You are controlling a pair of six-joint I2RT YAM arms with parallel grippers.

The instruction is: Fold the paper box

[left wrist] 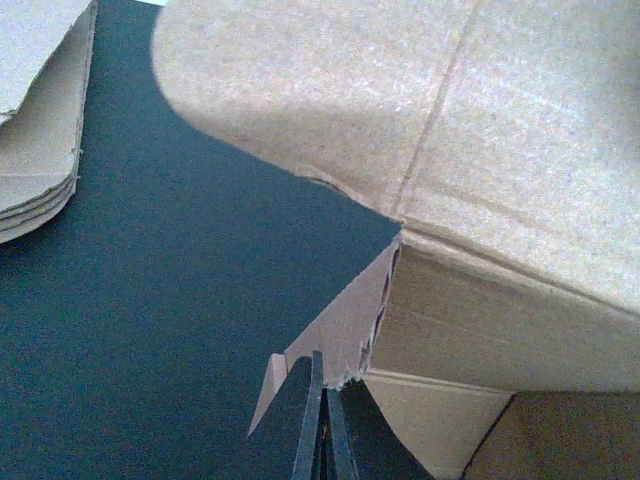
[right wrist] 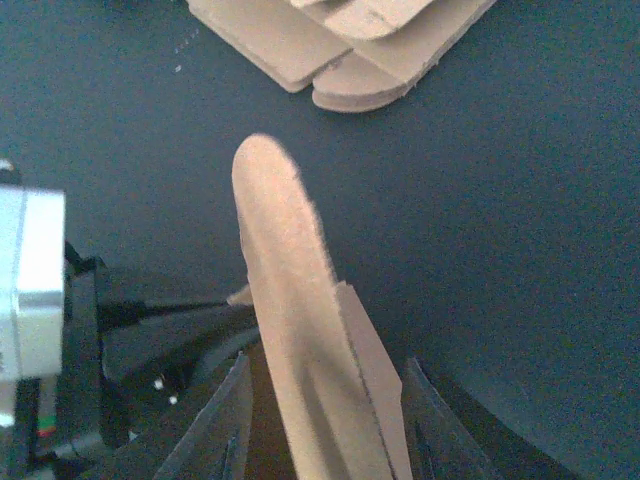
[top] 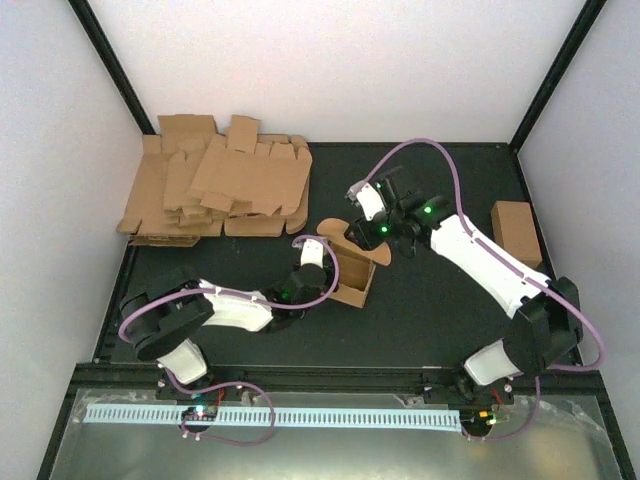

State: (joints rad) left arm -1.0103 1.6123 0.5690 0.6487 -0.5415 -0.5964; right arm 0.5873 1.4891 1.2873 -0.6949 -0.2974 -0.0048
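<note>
The left gripper [left wrist: 322, 400] is pinched tight on a wall edge of the brown die-cut cardboard paper box [top: 352, 272], which sits mid-table. The right gripper [right wrist: 328, 368] is half open, straddling the box's rounded flap, contact unclear. Just behind is a heap of flat brown cardboard blanks [top: 215, 190], and far right a closed brown cardboard brick [top: 515, 230].

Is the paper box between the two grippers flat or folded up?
Partly folded: the paper box stands as an open carton, with a rounded flap sticking up loose.

— Where's the paper box [top: 352, 272]?
— Mid-way across the dark table [top: 430, 320], brown cardboard, partly raised into an open carton
— And the flaps?
— One rounded flap [right wrist: 285, 260] stands upright, edge-on; others splay outward, unfolded
</note>
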